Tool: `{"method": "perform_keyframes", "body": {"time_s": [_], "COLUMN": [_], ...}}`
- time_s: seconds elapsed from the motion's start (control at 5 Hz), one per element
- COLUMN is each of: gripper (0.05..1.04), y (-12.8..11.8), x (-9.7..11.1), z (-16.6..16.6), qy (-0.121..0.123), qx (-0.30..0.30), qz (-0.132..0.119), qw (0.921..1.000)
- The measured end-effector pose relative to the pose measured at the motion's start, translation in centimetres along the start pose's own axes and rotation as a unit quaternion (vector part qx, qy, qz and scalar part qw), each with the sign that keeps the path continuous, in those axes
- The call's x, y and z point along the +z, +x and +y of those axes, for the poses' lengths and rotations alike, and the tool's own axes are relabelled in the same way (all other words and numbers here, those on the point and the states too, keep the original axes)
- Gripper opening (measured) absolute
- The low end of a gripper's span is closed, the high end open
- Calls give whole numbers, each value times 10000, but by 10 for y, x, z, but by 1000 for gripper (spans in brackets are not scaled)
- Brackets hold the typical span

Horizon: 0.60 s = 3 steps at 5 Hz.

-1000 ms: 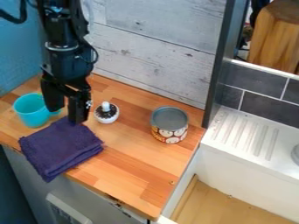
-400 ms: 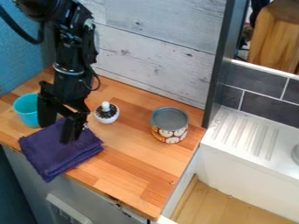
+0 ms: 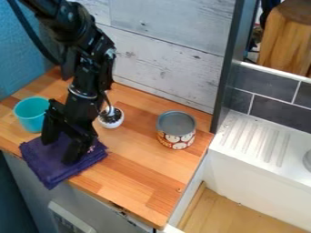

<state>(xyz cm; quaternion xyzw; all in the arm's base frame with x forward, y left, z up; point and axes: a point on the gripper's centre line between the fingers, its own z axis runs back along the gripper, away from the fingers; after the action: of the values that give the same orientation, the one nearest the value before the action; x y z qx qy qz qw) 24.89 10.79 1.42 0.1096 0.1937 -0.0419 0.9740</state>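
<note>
A: What to note first, closest in?

B: Front edge of the wooden counter [image 3: 142,191], then a folded purple cloth [image 3: 48,170] lying near the left end, one corner hanging over that edge.

A: And above it?

B: Black gripper [image 3: 59,151], fingertips pointing down at the cloth. Jaws apart, one on each side of a patch of fabric. Hard to tell if touching or just above.

A: Any change from a moment ago?

B: Yes: lower in view now, farther over the cloth and more slanted, after coming down from beside the cup [image 3: 29,114]. Cloth in the same place as before; likewise the cup and the rest.

A: Anything printed?

B: Only on the tin [image 3: 176,137], right of the cloth: round pale faces around the side, with orange marks too small to make out. Plain grey on top.

A: Farther back?

B: Turquoise for the cup, upright behind the cloth at left. Right of that, a small white pot [image 3: 112,123] with a dark, speckled top, partly behind the arm [image 3: 88,82]. At right, a ribbed white drainboard [image 3: 258,141]; beyond, dark tiles [image 3: 273,109] and a pale plank wall [image 3: 170,54].
</note>
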Motion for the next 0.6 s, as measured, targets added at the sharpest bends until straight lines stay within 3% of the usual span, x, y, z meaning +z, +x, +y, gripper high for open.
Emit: {"method": "perform_keyframes", "body": {"time_s": [0.2,0.4,0.6], "gripper": [1001,1001,1002], "y": [4,6,9], "x": [-4,-5,-3], "z": [4,1,-21], "qy": [185,-96,-920], "qx": [21,-168,-501], "qz": [-8,-130,-622], "qw": [9998,9997,9925]}}
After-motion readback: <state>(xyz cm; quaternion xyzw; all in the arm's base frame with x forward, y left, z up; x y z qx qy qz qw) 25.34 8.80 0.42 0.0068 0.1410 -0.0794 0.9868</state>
